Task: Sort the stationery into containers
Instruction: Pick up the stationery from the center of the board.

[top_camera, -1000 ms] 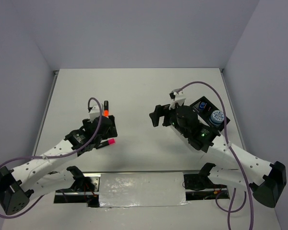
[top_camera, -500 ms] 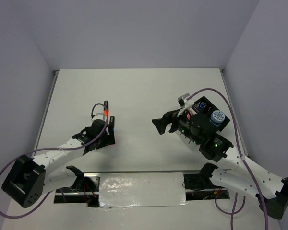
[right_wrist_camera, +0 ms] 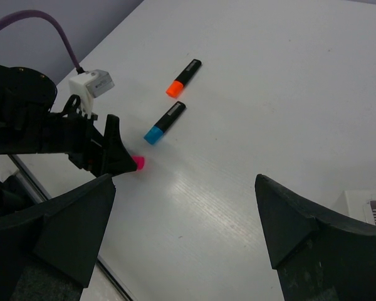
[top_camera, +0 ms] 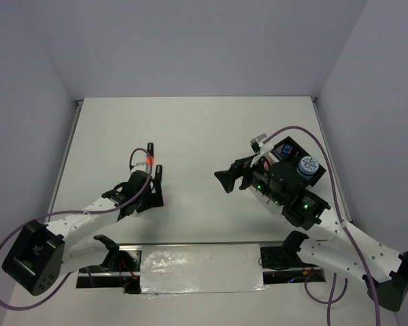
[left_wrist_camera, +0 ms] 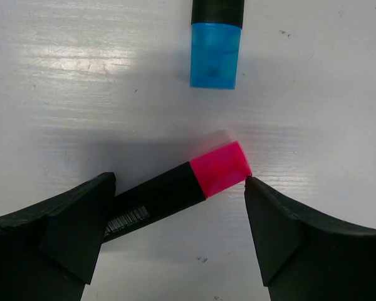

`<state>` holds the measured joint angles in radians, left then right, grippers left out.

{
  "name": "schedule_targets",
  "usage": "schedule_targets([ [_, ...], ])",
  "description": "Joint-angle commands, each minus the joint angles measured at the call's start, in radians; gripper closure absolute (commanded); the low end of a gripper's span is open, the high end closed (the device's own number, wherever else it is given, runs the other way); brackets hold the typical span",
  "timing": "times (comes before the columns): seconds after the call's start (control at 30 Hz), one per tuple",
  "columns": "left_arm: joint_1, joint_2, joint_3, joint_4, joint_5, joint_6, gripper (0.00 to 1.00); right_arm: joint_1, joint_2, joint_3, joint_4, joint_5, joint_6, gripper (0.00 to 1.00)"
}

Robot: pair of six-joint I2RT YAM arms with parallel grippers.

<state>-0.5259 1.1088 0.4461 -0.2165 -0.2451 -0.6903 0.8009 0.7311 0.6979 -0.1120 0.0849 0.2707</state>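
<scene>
Compartments of your white boxy desk organizer (top_camera: 290, 144), on the white tabletop (top_camera: 197, 129) at right, show one blue round tub (top_camera: 307, 164). Your left claw (left_wrist_camera: 178, 182) is spread astride the pink, black-bodied highlighter (left_wrist_camera: 194, 185) lying flat. Your right claw (right_wrist_camera: 185, 182) hangs spread and empty.

No word or number could be read anywhere. Closest to it was a white barcode (left_wrist_camera: 126, 219) on the black barrel of the pink highlighter (left_wrist_camera: 175, 191), with a row of tiny characters beside it (far too small to make out). In the right wrist view, a white block (right_wrist_camera: 92, 83) carried faint dark marks, unreadable. Barcode-like stripes showed on the organizer (right_wrist_camera: 371, 210) at the frame's edge. The blue tub (top_camera: 307, 164) had a pale printed lid pattern, illegible.
</scene>
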Motion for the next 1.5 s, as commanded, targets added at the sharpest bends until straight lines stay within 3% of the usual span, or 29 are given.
schedule_targets([
  [0.0,-0.003,-0.013,-0.009,-0.043,0.026,-0.038,0.04,0.007,-0.004,0.0,0.037,-0.017,-0.013,0.0],
  [0.17,-0.026,-0.046,-0.038,-0.06,0.032,-0.069,0.01,0.007,-0.004,-0.008,0.046,-0.027,-0.007,0.0],
  [0.5,-0.129,0.009,-0.024,-0.103,-0.039,-0.136,0.04,0.007,0.002,-0.001,0.051,-0.047,-0.007,0.0],
  [0.67,-0.161,0.085,-0.02,-0.116,-0.06,-0.176,0.21,0.006,-0.001,0.002,0.043,-0.045,-0.011,0.0],
  [0.73,-0.18,0.111,-0.018,-0.121,-0.069,-0.192,0.38,0.006,-0.007,0.002,0.041,-0.042,-0.013,0.0],
  [0.77,-0.187,0.117,-0.009,-0.129,-0.077,-0.201,0.4,0.007,-0.006,0.002,0.041,-0.042,-0.013,0.0],
  [1.1,-0.347,0.249,0.035,-0.195,-0.161,-0.327,0.42,0.004,-0.015,-0.001,0.049,-0.057,-0.01,0.0],
  [1.3,-0.427,0.33,0.045,-0.182,-0.16,-0.399,0.84,0.004,-0.041,-0.011,0.048,-0.053,-0.005,0.0],
  [1.33,-0.439,0.338,0.049,-0.181,-0.16,-0.413,0.95,0.006,-0.045,-0.014,0.049,-0.048,-0.005,0.0],
  [1.37,-0.451,0.338,0.052,-0.182,-0.164,-0.423,0.99,0.004,-0.048,-0.014,0.049,-0.045,-0.004,0.0],
  [1.47,-0.516,0.306,0.078,-0.185,-0.203,-0.454,1.0,-0.011,-0.05,-0.012,0.034,0.027,0.03,0.0],
])
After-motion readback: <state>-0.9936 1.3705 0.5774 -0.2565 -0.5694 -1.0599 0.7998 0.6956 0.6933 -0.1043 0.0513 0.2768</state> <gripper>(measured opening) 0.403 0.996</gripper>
